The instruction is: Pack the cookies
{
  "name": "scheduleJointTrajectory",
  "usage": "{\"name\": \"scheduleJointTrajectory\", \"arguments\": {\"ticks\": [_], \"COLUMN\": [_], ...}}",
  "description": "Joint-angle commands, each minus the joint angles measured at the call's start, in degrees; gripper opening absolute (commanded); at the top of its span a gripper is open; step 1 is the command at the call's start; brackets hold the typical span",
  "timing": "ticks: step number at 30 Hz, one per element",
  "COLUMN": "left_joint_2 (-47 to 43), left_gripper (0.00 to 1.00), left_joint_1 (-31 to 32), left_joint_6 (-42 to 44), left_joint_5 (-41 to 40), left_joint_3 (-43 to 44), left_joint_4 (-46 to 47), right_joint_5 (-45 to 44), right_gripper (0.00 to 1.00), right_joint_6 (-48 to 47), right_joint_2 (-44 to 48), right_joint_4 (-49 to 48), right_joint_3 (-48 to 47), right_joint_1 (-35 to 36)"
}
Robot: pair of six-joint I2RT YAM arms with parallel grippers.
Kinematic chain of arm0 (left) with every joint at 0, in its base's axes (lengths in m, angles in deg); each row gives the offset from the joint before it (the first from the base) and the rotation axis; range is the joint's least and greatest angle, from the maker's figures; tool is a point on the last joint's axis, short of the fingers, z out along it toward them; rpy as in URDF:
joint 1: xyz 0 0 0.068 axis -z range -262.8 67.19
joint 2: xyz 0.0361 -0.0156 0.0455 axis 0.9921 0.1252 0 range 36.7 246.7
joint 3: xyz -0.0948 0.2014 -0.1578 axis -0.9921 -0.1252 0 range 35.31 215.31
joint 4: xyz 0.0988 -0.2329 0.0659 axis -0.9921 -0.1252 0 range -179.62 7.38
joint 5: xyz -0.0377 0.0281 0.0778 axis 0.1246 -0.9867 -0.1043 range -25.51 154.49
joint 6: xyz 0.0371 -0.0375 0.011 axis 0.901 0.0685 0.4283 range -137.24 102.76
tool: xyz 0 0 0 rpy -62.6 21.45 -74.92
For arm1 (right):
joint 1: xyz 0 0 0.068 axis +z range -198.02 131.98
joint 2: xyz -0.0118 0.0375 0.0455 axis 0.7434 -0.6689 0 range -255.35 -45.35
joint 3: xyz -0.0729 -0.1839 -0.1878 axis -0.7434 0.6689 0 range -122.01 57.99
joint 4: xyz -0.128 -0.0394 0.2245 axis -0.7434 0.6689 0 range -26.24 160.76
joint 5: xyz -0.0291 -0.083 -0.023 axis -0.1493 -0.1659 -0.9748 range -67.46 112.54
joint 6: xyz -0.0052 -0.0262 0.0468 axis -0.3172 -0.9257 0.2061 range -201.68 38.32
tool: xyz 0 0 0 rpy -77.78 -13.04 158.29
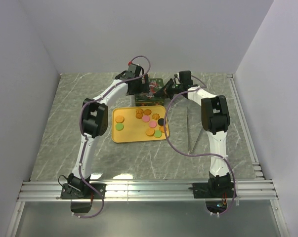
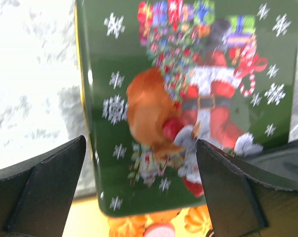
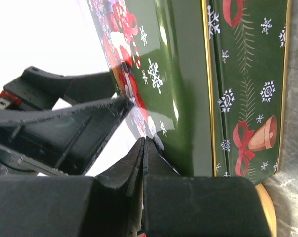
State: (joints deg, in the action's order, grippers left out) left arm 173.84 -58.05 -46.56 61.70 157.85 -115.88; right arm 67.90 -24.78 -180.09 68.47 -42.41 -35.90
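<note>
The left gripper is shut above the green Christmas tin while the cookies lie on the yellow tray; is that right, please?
Not quite: the left gripper is open, its jaws spread wide above the green Christmas tin, as the left wrist view shows. The cookies do lie on the yellow tray.

Tin [image 2: 99,74] print blurred; cookies [image 2: 125,226] cut off by bottom edge; overhead, tin partly hidden.

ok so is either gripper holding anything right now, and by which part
Left gripper holds nothing, jaws open over the Christmas tin. Right gripper is shut, tips at the tin lid's edge; whether it pinches that edge cannot be told.
</note>
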Motion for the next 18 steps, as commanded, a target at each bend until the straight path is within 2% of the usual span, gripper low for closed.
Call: {"name": "scheduleJointTrajectory", "arguments": {"ticks": [1,18], "left_joint_2": [-3.9,-19.7], "left_gripper": [0.99,0.99], "left_joint_1": [0.6,-6.2], "left_joint_6": [2.1,4.4], "left_joint_5": [-3.5,-8.5], "left_joint_3": [-3.5,-15.0], "left_joint_4": [-5.9,-5.2], "right_joint_5": [-6.1,-7.5], "right_gripper": [0.0,0.0], "right_joint_6": [-3.9,-6.4], "right_joint_2": [0.2,2.6], "right_joint_4": [6.6,8.9], "right_joint_3": [2.3,1.8], "right_joint_1": [-0.8,-0.8]}}
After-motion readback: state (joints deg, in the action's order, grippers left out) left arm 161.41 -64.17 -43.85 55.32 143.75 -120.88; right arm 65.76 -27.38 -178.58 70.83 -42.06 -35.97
